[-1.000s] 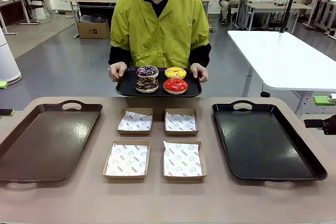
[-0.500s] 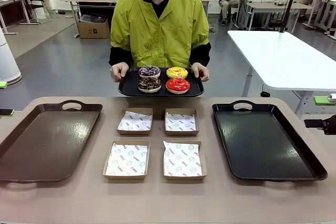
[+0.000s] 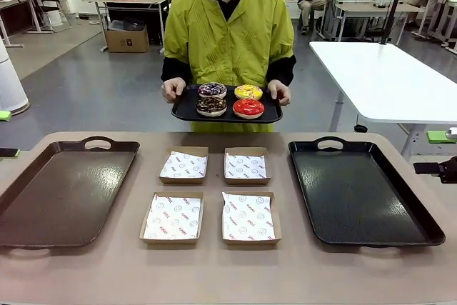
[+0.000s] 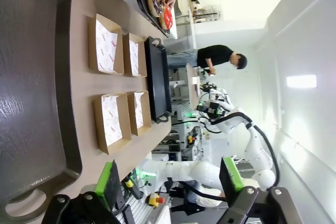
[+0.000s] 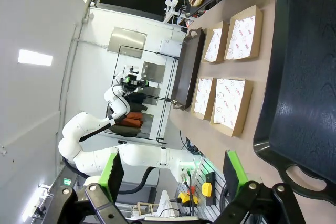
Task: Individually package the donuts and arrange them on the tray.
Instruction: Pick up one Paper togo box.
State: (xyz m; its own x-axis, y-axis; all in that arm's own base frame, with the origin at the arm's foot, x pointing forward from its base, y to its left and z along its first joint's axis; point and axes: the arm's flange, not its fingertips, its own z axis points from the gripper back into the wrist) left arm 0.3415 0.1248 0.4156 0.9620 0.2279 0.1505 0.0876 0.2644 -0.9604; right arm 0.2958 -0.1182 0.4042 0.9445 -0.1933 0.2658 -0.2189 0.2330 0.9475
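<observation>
Left pincer [image 4: 170, 179] and right pincer [image 5: 173, 174] both wide, empty
Four lined boxes [image 3: 173, 217] lie on the desk [image 3: 214, 276] between two large trays [image 3: 64, 191]; beyond its far edge a person [image 3: 228, 33] holds the donuts [image 3: 248, 108] on a small black tray [image 3: 187, 112]

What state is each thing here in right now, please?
donuts: four, unpackaged, on the small tray.
small tray: held up by the person, beyond the table.
boxes: four, open, paper-lined, no donut inside.
left tray: flat on the table, bare.
right tray: flat on the table, bare.
left gripper: jaws open, holding nothing.
right gripper: jaws open, holding nothing.
</observation>
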